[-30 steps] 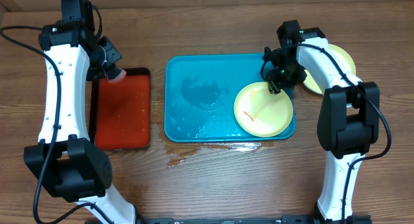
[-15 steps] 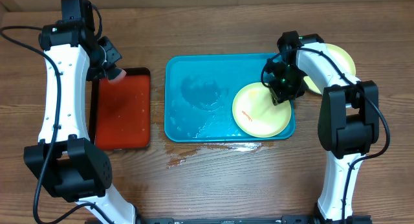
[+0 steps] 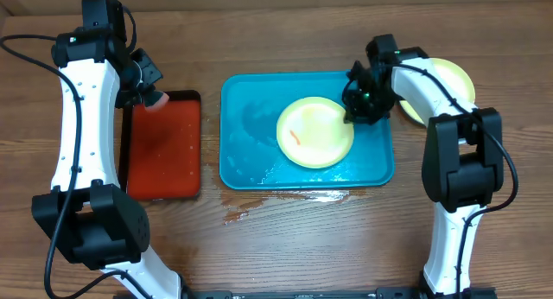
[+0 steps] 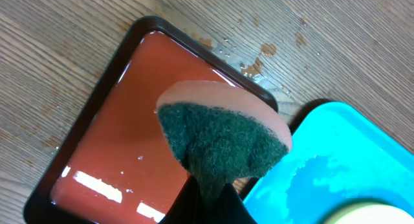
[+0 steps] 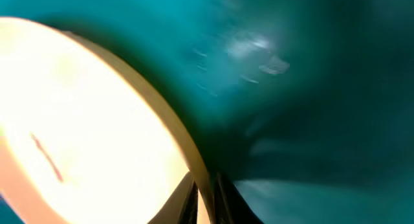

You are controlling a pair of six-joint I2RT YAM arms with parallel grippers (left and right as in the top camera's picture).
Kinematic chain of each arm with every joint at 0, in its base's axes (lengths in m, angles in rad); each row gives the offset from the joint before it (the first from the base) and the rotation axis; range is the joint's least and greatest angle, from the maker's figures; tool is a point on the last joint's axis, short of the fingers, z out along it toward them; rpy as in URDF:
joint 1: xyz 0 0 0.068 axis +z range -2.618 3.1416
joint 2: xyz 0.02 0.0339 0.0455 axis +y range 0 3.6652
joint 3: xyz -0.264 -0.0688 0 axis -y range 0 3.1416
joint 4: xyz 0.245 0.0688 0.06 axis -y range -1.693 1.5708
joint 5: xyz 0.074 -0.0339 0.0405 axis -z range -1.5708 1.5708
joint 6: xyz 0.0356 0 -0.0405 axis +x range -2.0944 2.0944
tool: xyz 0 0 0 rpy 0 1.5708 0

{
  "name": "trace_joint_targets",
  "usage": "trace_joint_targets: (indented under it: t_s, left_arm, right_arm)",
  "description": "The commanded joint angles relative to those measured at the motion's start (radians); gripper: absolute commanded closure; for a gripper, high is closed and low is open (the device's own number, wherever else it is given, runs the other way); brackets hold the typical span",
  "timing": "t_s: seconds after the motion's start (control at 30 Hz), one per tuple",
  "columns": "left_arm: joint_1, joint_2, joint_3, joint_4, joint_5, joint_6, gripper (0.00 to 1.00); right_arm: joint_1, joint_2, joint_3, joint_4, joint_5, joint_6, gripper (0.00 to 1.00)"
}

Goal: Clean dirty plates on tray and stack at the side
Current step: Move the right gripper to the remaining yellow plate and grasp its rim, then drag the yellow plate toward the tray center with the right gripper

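A pale yellow-green plate (image 3: 314, 132) with a small orange smear lies on the wet turquoise tray (image 3: 251, 161). My right gripper (image 3: 356, 109) is shut on that plate's right rim; in the right wrist view the rim (image 5: 187, 153) runs between the fingers (image 5: 206, 197) over the tray (image 5: 310, 88). A second yellow-green plate (image 3: 451, 79) lies on the table right of the tray, partly hidden by the right arm. My left gripper (image 3: 149, 90) is shut on a sponge (image 4: 220, 136), orange with a dark green scouring face, above the red tray's far corner. No blue plate shows.
The red black-rimmed tray (image 3: 164, 148) holds liquid left of the turquoise tray, and also shows in the left wrist view (image 4: 123, 153). Water has spilled on the wooden table (image 3: 259, 208) in front of the turquoise tray.
The right gripper has slid the smeared plate left from the tray's right end to its middle. The left arm and sponge have not moved.
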Motion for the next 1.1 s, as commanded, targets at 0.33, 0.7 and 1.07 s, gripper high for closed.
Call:
trace_joint_targets:
  t_s: [0.33,0.7,1.07]
  left_arm:
    - [-0.025,0.006,-0.005,0.005,0.045,0.011,0.96]
    - [-0.065,0.006,-0.005,0.01,0.045,0.021,0.96]
    - [-0.145,0.006,-0.039,0.019,0.054,0.021,0.96]
  right_arm:
    - [0.111,0.002,-0.007,0.023,0.072,0.144,0.83]
    - [0.113,0.002,-0.007,-0.083,0.151,0.143,0.81]
    - [0.164,0.003,-0.007,0.031,0.149,0.278,0.96]
